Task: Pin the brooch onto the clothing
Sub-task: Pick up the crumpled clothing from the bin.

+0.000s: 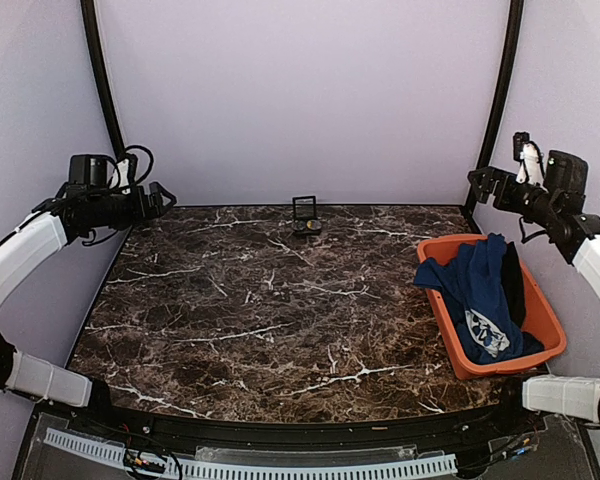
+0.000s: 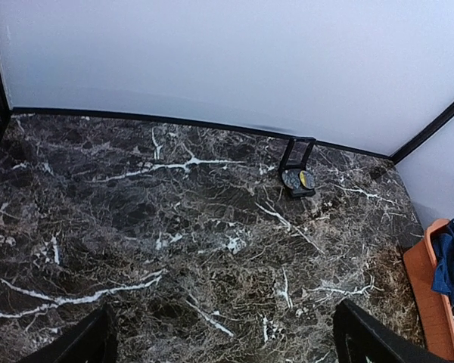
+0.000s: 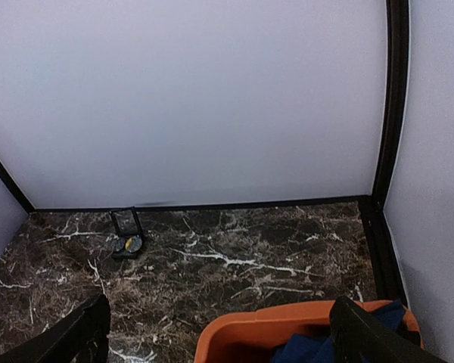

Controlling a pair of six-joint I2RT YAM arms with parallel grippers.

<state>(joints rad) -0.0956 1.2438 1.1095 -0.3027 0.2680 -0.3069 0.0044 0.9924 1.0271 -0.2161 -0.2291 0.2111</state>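
Observation:
The brooch [image 1: 306, 226] is a small round greyish-gold disc lying in an open black hinged case [image 1: 304, 207] at the back middle of the marble table. It also shows in the left wrist view, brooch [image 2: 299, 180], and in the right wrist view, brooch [image 3: 130, 243]. The clothing [image 1: 477, 290], a navy T-shirt with a pale print, is bunched in an orange bin [image 1: 441, 318] at the right. My left gripper [image 1: 163, 198] hangs open high over the left edge, left gripper [image 2: 223, 348] empty. My right gripper [image 1: 477, 182] hangs open above the bin, right gripper [image 3: 219, 340] empty.
A black garment [image 1: 514, 283] lies in the bin beside the navy shirt. The bin's orange rim [image 3: 287, 321] sits just below my right fingers. White curtain walls and black frame posts [image 1: 102, 80] close in the back and sides of the table.

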